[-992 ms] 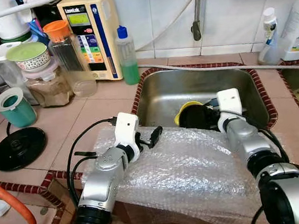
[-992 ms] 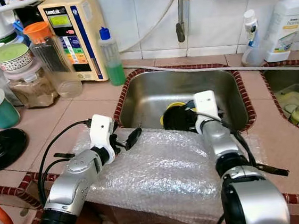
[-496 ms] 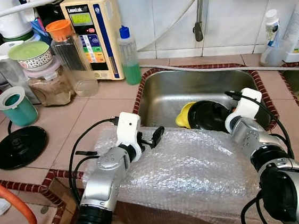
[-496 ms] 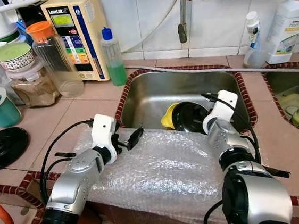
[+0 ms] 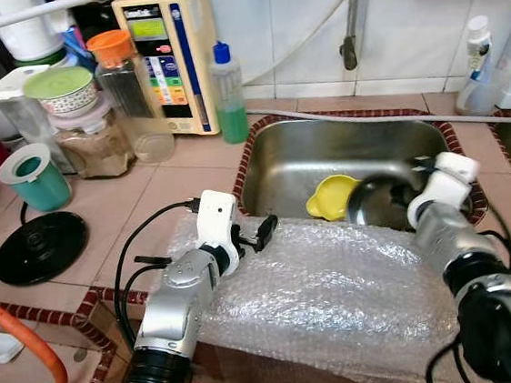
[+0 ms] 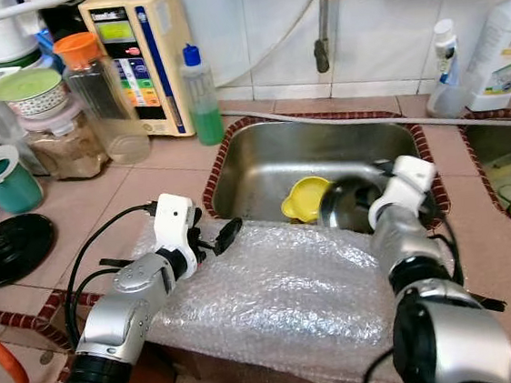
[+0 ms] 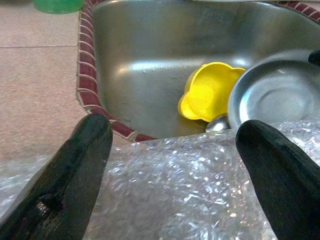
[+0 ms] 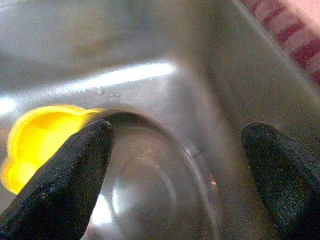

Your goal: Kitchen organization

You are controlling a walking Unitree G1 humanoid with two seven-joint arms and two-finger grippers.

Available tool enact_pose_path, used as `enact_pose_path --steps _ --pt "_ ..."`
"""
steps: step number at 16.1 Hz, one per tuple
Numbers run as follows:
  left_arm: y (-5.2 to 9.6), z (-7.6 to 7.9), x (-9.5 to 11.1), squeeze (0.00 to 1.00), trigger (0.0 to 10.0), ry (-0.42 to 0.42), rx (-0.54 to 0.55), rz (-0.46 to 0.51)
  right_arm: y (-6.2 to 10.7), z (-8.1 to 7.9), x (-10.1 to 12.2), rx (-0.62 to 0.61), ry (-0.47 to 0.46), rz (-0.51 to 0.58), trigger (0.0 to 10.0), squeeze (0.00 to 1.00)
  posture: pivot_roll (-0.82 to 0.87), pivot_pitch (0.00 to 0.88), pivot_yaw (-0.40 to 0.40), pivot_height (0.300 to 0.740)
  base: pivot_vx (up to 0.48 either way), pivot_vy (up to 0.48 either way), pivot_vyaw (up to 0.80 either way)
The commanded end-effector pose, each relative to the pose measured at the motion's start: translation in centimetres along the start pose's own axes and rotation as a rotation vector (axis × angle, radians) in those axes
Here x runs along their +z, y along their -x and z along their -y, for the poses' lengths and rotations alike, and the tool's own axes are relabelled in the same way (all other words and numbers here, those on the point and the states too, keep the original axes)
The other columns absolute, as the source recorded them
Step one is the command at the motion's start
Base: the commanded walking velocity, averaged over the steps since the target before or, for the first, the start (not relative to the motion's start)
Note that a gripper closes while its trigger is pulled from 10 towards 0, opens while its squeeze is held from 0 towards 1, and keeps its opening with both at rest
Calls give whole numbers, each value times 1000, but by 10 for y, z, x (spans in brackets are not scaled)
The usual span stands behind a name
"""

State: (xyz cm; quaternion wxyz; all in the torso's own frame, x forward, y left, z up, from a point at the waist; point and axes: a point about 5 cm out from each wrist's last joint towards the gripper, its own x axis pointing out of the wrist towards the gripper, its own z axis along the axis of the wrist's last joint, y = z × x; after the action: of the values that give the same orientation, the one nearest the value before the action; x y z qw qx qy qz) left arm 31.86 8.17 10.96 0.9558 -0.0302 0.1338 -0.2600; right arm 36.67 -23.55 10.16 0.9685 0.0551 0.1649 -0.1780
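Two dishes lie in the sink (image 5: 289, 165): a steel bowl (image 7: 280, 100) directly under my right hand (image 8: 175, 165), whose fingers are spread and empty, and a yellow dish (image 5: 331, 196) beside it. My left hand (image 5: 262, 235), also spread, hovers over bubble wrap (image 5: 329, 284), farther off.

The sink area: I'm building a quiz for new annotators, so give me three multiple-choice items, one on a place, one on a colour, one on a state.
1. Where does the steel bowl lie?
A. in the sink
B. on the bubble wrap
C. beside the teal cup

2. What colour is the small dish by the bowl?
A. red
B. yellow
C. white

3. How are the right gripper's fingers?
A. shut on the bowl
B. shut on nothing
C. open

Key: 1 A, it sits in the basin; 2 B, plainly yellow; 3 C, the wrist view shows both fingers wide apart.
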Motion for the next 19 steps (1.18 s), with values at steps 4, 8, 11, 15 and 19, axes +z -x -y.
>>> enact_pose_path --steps 4,8,11,15,19 --pt "-1 -3 5 1000 10000 4 19 19 7 -7 25 -4 306 310 10000 1000 43 0 92 740 0 0 0" --pt "0 -4 9 1000 10000 -24 31 43 10 -7 31 31 273 365 10000 1000 36 0 89 740 0 0 0" --pt "3 -7 30 1000 10000 -31 103 162 19 -7 48 53 217 493 10000 1000 30 0 89 740 0 0 0" --pt "15 -17 40 0 10000 5 204 263 44 -11 61 142 197 607 10000 0 11 0 92 740 0 0 0" --pt "29 -21 46 0 10000 -3 242 331 77 -14 58 179 101 613 10000 0 -14 0 89 740 0 0 0"
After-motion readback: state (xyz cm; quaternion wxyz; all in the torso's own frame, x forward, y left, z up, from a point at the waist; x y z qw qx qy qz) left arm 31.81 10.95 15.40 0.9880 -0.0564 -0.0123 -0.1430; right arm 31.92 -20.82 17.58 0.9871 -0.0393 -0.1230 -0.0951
